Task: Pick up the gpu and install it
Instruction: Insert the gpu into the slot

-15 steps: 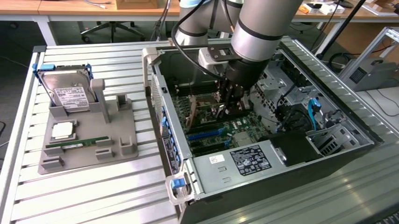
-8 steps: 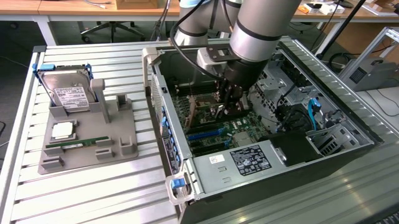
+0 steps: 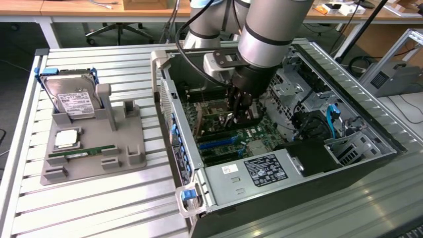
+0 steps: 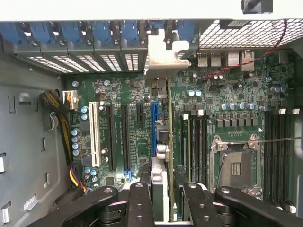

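GPU [image 3: 198,120] stands edge-on inside the open computer case [image 3: 173,130] in the exterior view, a thin brownish strip upright over the motherboard [image 3: 228,134], just to the exterior view's left of my gripper [image 3: 239,115]. I see the arm [image 3: 268,29] reaching down into the case from above, a black cable looping off it. Drive cages and blue cables crowd the case toward the exterior view's right, and the power supply with its label [image 3: 262,168] sits at the near end. Out on the slatted surface [image 3: 99,198], a grey fixture [image 3: 92,148] carries the hard drive [image 3: 71,96], a processor chip [image 3: 67,138] and a green memory stick [image 3: 82,152], all well apart from the case.

From the wrist view, the gpu [image 4: 170,142] runs as a narrow card edge between the blue expansion slot [image 4: 154,137] and the memory slots [image 4: 194,142], its silvery bracket [image 4: 163,56] up against the row of blue slot latches [image 4: 75,33]. My black fingers [image 4: 139,203] sit on either side of the card's near end, jaws clenched on the gpu. The empty processor socket [image 4: 236,165] lies near, and a yellow and black wire bundle [image 4: 61,123] runs along the case wall.
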Controlling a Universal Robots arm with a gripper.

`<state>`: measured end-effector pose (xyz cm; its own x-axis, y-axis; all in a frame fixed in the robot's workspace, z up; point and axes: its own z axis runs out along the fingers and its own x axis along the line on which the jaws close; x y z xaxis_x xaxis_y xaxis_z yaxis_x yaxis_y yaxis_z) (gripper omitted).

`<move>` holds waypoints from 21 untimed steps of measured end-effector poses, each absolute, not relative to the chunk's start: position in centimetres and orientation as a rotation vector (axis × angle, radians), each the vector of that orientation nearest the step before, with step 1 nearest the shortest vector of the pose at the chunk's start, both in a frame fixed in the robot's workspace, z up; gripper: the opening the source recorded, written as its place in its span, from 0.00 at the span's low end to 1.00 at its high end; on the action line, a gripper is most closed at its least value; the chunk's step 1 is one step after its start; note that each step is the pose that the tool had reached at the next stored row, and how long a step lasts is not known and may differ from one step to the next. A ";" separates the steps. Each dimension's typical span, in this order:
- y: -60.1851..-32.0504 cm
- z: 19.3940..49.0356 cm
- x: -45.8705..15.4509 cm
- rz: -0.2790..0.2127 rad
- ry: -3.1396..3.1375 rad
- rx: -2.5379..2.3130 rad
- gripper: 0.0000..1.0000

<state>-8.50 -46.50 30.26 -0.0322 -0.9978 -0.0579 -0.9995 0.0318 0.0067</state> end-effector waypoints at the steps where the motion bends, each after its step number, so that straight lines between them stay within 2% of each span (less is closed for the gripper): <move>1: -46.5 30.2 -8.7 0.070 2.230 -2.159 0.30; 21: -46.5 29.8 -10.1 0.062 2.233 -2.163 0.30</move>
<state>-10.05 -46.50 29.82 -0.0320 -0.9982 -0.0510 -0.9995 0.0317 0.0065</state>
